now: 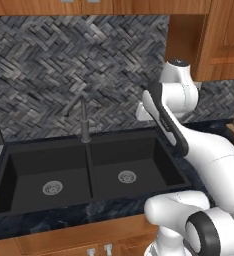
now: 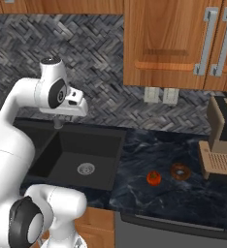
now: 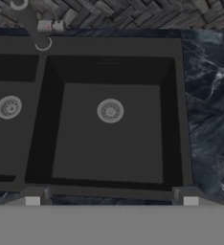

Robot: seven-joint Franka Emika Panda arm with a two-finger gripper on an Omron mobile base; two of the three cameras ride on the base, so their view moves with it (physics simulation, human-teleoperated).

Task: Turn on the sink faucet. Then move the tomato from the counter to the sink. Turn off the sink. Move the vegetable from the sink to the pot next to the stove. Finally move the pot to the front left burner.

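The herringbone backsplash [image 1: 64, 65] spans the rear wall in both base views, with wooden cabinets [image 2: 173, 43] above it; both views show metal handles on them. The dark marbled surface [image 2: 154, 145] runs right of the sink in the right base view, while the left base view shows it along the sink's front edge and also behind and right of the sink. The black double-basin sink [image 1: 89, 170] appears whole in the left base view, both drains visible; in the right base view the arm covers the left basin. The hand view looks straight down into the right basin, the left basin cut off at the picture's edge. The white arm [image 1: 189, 145] rises over the right side of the sink. A boxy machine [image 2: 222, 140] at the right edge of the right base view is cut off, its kind unclear. The faucet [image 1: 84, 120] stands upright behind the divider in the left base view; no water can be made out. The tomato [image 2: 154, 178] rests on the surface right of the sink, near a brown ring-shaped item [image 2: 179, 171], apart from it. The end effector [image 3: 111, 198] shows two small tips spaced widely, holding nothing, above the sink's front rim.
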